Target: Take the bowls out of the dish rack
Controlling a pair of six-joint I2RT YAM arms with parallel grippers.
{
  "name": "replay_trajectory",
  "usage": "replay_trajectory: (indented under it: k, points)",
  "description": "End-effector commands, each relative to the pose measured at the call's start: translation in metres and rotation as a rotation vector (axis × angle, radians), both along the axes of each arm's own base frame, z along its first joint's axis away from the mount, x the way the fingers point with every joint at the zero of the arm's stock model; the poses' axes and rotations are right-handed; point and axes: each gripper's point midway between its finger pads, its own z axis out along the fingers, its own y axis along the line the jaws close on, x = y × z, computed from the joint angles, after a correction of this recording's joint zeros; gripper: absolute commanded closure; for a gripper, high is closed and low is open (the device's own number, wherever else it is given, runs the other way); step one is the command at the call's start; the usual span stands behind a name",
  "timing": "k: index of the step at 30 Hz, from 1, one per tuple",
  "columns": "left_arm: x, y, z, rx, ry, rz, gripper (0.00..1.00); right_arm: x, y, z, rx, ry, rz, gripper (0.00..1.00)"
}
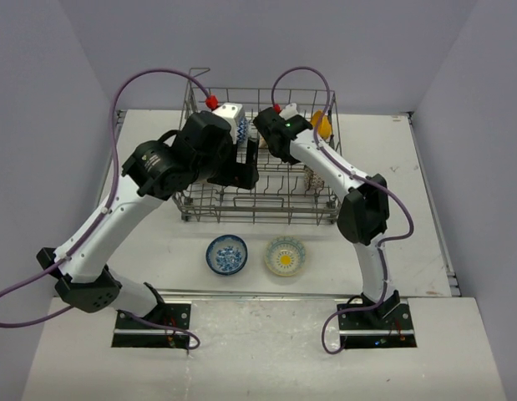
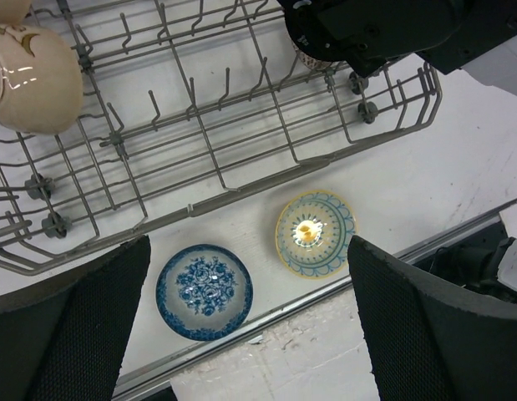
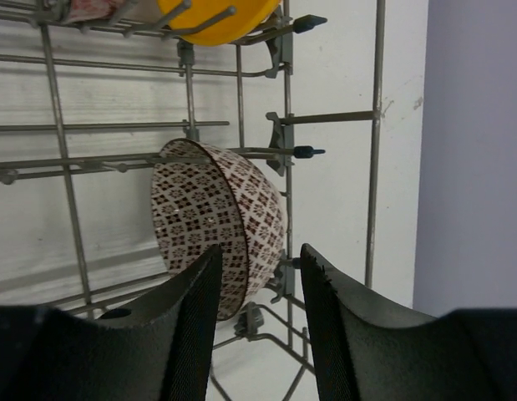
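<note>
The grey wire dish rack (image 1: 258, 219) stands at the middle back of the table. Two bowls sit on the table in front of it, a blue floral one (image 1: 227, 254) (image 2: 204, 291) and a yellow-rimmed one (image 1: 285, 256) (image 2: 316, 232). My left gripper (image 2: 245, 255) hangs wide open and holds nothing above the rack's front edge (image 2: 216, 200). My right gripper (image 3: 260, 251) is inside the rack's right end, its jaws apart. A brown-patterned bowl (image 3: 225, 209) stands on edge just past its left finger (image 3: 187, 326). An orange-yellow bowl (image 3: 216, 21) (image 1: 322, 125) stands further back.
A beige bowl (image 2: 32, 79) rests among the tines at the rack's left. The right arm (image 1: 362, 209) reaches over the rack's right end. A metal strip (image 2: 325, 288) runs along the near table edge, close to the two unloaded bowls. Grey walls enclose the table.
</note>
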Motion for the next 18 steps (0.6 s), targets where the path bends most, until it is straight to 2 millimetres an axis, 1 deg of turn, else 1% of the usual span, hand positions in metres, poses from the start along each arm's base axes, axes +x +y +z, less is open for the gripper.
replay_trajectory:
  k: [1,2,3,5,6,7,10,12,15,18]
  points:
    - [-0.003,0.002,0.016,-0.053,-0.054,-0.023,0.00,0.002,0.015,0.000,0.051,-0.044,-0.042,0.56]
    - [-0.002,0.004,0.012,-0.049,-0.051,-0.011,0.00,0.001,0.015,0.001,0.057,-0.044,-0.047,0.56]
    - [0.001,0.006,0.014,-0.054,-0.064,0.009,0.00,-0.001,0.017,0.002,0.077,-0.050,-0.053,0.56]
    - [0.004,0.002,0.014,-0.077,-0.052,0.009,0.00,-0.002,0.017,0.006,0.099,-0.059,-0.048,0.56]
    - [0.005,-0.002,0.019,-0.102,-0.058,0.005,0.00,-0.003,0.017,0.004,0.096,-0.054,-0.045,0.55]
    - [0.006,-0.006,0.020,-0.117,-0.051,0.005,0.00,-0.003,0.016,0.004,0.083,-0.052,-0.042,0.55]
    - [0.006,-0.015,0.029,-0.158,-0.053,-0.023,0.00,-0.002,0.011,-0.014,0.017,-0.008,-0.036,0.55]
    - [0.004,-0.017,0.033,-0.166,-0.052,-0.038,0.00,-0.004,0.008,-0.032,-0.025,0.034,-0.035,0.55]
    - [0.003,-0.014,0.032,-0.153,-0.053,-0.037,0.00,-0.008,0.003,-0.043,-0.070,0.053,-0.047,0.55]
    - [-0.001,-0.012,0.027,-0.151,-0.046,-0.044,0.00,-0.009,-0.001,-0.043,-0.093,0.052,-0.059,0.56]
